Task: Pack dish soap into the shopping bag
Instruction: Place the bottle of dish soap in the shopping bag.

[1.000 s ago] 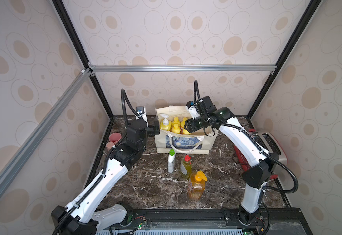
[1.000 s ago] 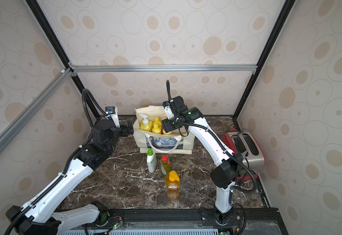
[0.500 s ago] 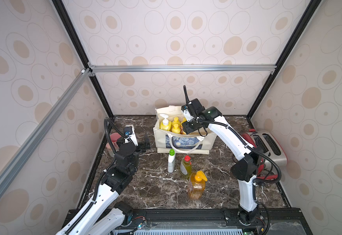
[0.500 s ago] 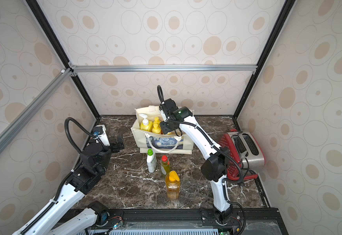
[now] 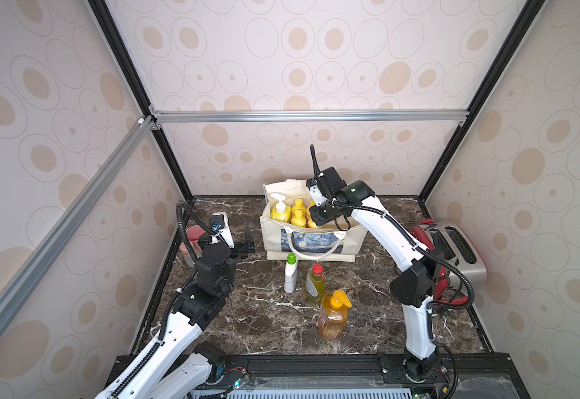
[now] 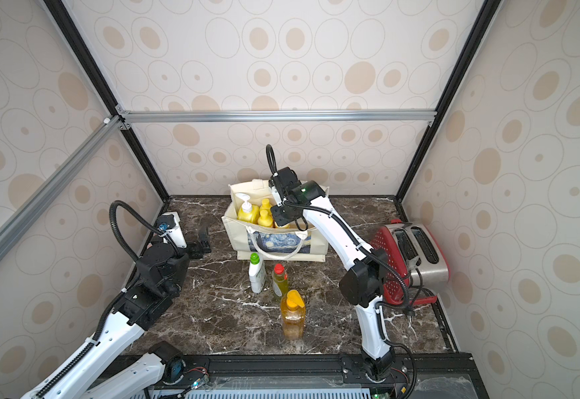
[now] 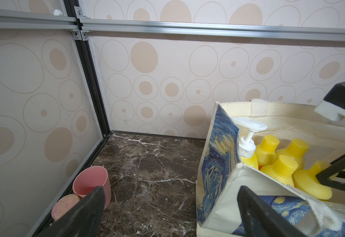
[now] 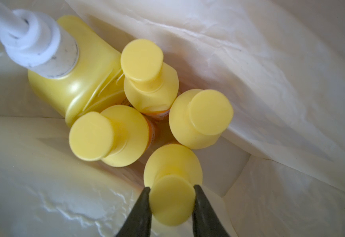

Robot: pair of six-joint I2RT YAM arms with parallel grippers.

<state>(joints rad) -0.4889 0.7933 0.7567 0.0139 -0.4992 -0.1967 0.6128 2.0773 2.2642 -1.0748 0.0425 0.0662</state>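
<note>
The shopping bag (image 5: 316, 243) (image 6: 281, 243) (image 7: 216, 164) stands open at the back. Inside it are a yellow white-pump bottle (image 5: 280, 212) (image 8: 75, 86) and several small yellow-capped bottles. My right gripper (image 8: 171, 187) reaches down into the bag, shut on the yellow cap of one small bottle (image 8: 172, 164). My left gripper (image 5: 247, 238) (image 7: 171, 190) hangs open left of the bag, holding nothing. In front of the bag stand a white green-capped bottle (image 5: 291, 273) (image 6: 257, 273), a greenish red-capped bottle (image 5: 315, 285) (image 6: 279, 281) and a clear orange pump bottle (image 5: 331, 317) (image 6: 292, 319).
A pink cup (image 7: 91, 180) (image 5: 195, 233) and a cork-topped jar (image 7: 64, 205) sit in the back left corner. A toaster (image 5: 461, 248) (image 6: 419, 248) stands by the right wall.
My left arm has drawn back from the bag's left side and sunk lower. My right gripper has shifted over the bag and its jaws have closed on the small bottle's cap.
</note>
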